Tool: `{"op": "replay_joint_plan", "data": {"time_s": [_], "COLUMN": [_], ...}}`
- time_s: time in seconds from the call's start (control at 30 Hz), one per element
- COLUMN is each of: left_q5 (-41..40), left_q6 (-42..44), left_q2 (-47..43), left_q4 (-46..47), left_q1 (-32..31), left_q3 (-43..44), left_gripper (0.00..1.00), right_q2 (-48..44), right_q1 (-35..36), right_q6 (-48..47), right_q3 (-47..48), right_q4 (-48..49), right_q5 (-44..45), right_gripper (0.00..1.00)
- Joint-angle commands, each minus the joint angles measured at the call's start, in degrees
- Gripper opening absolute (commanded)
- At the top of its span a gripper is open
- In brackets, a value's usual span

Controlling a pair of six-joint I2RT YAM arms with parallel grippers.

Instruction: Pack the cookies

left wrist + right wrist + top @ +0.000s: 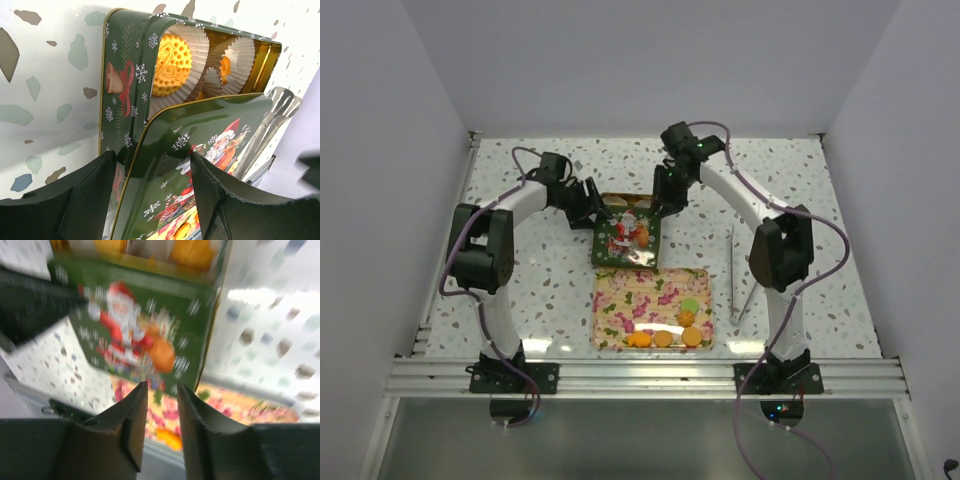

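Several orange-brown cookies (665, 338) and one pale green cookie (690, 305) lie on the flowered tray (620, 290). More cookies (171, 65) sit in white paper cups inside the green Christmas tin (120, 75). The Santa lid (627, 238) lies tilted over the tin's near part, leaving its far end uncovered. My left gripper (152, 155) straddles the lid's (200, 130) left rim. One finger is outside the tin wall and the other over the lid's face; whether they press is unclear. My right gripper (161, 386) hovers open and empty over the lid (150, 325), blurred.
Metal tongs (734, 275) lie on the speckled table to the right of the tray; their head (280, 107) shows beyond the lid. The tray (240, 400) sits just in front of the tin, between the two arm bases.
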Motion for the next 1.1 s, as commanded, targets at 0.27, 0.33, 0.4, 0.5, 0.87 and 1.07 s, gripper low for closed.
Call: {"op": "replay_joint_plan", "data": {"time_s": [0.27, 0.33, 0.4, 0.5, 0.87, 1.07], "left_q5": [-0.51, -0.42, -0.51, -0.95, 0.37, 0.9], "left_q6": [1.03, 0.85, 0.85, 1.11, 0.76, 0.94], "left_q2": [2.12, 2.48, 2.48, 2.48, 3.09, 3.44], "left_q4": [-1.11, -0.93, -0.93, -1.28, -1.99, -2.34], "left_q1": [-0.48, -0.48, -0.48, -0.4, -0.05, 0.48], "left_q3": [2.57, 2.84, 2.93, 3.1, 3.45, 3.8], "left_gripper": [0.66, 0.66, 0.66, 0.66, 0.65, 0.65], "right_q2": [-21.64, -23.22, -23.84, -23.32, -16.11, -13.29], "right_q1": [17.67, 22.87, 24.1, 24.54, 26.39, 26.39], "right_q6": [-4.23, -7.75, -7.58, -6.17, -8.36, -8.89], "right_q3": [-24.55, -30.09, -33.52, -37.84, -35.91, -35.82], "right_q4": [5.92, 10.59, 15.83, 21.56, 27.11, 28.08], "right_q5": [2.28, 8.09, 9.84, 11.86, 22.77, 24.79], "right_gripper": [0.02, 0.0, 0.0, 0.0, 0.0, 0.0]}}
